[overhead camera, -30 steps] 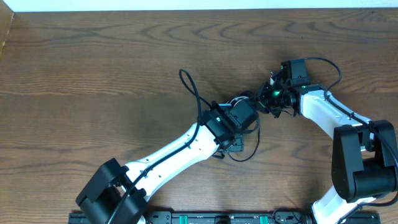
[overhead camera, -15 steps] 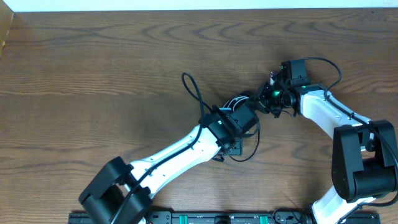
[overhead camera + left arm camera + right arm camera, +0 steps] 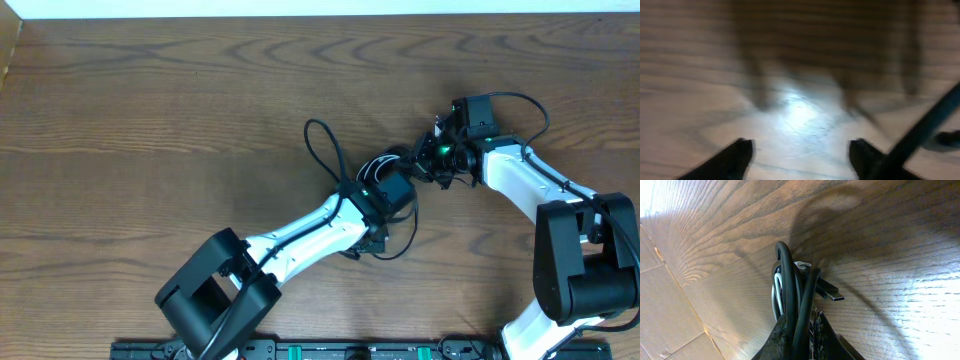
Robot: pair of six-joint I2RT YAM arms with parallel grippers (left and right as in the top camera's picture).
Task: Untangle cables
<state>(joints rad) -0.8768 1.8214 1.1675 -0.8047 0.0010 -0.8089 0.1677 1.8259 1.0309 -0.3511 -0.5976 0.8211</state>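
Observation:
A bunch of cables (image 3: 395,165) lies between my two grippers at mid-table. One black loop (image 3: 322,145) sticks out to the upper left and another (image 3: 400,240) hangs below the left wrist. My right gripper (image 3: 428,158) is shut on the bunch; its wrist view shows the jaws (image 3: 800,330) clamped on black cords (image 3: 787,280) and one white cord (image 3: 774,287), with a plug end (image 3: 832,293) beside them. My left gripper (image 3: 385,188) sits beside the bunch. Its blurred wrist view shows the fingers (image 3: 800,156) apart over bare wood, with a black cord (image 3: 925,130) crossing by the right finger.
The wooden table (image 3: 150,120) ends at a white strip along the far side. A cardboard edge (image 3: 8,50) shows at the far left, also in the right wrist view (image 3: 665,305). The arms' base rail (image 3: 350,350) runs along the near edge.
The upper black loop has shifted to the right. The left arm's rear links have swung right and its wrist has moved a little right. The right arm has stayed still.

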